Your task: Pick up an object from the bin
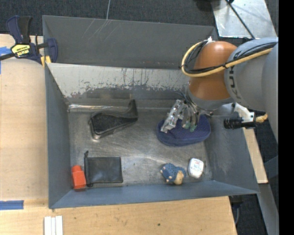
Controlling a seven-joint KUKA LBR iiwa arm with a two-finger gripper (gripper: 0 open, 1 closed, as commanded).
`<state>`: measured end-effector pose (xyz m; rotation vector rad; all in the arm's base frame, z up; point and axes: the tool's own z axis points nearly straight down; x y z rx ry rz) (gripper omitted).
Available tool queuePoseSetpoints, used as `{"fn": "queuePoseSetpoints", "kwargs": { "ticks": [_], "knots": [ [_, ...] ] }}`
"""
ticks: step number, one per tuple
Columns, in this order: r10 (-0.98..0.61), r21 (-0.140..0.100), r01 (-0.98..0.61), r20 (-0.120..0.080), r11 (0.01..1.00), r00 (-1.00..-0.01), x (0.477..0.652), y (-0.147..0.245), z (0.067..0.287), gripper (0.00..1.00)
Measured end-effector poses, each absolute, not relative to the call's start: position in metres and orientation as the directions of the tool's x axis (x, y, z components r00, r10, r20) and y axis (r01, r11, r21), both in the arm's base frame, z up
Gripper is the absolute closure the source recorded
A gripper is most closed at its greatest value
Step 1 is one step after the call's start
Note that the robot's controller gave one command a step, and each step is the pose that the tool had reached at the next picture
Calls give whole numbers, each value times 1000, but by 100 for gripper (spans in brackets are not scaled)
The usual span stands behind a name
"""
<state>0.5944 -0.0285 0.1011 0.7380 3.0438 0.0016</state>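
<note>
Bare bin floor (142,153) lies between black wallet (104,170) and dark blue pad (186,136).

Viewpoint: one camera, set above the bin (59,146) and somewhat to one side.
Direction: downward at a tilt; the far wall shows its inner face broadly, while the near wall appears as a narrow band.
Range: close; the bin spans most of the picture, all four walls and the whole floor within it.
Arm (250,77): enters from the right edge, overlapping the bin's far right corner.
</note>
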Motion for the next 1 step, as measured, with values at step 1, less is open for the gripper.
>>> {"fn": "queuePoseSetpoints", "kwargs": {
  "ticks": [1],
  "knots": [
    [405,4,405,-12,914,-914,599,-33,284,100]
  ]
}}
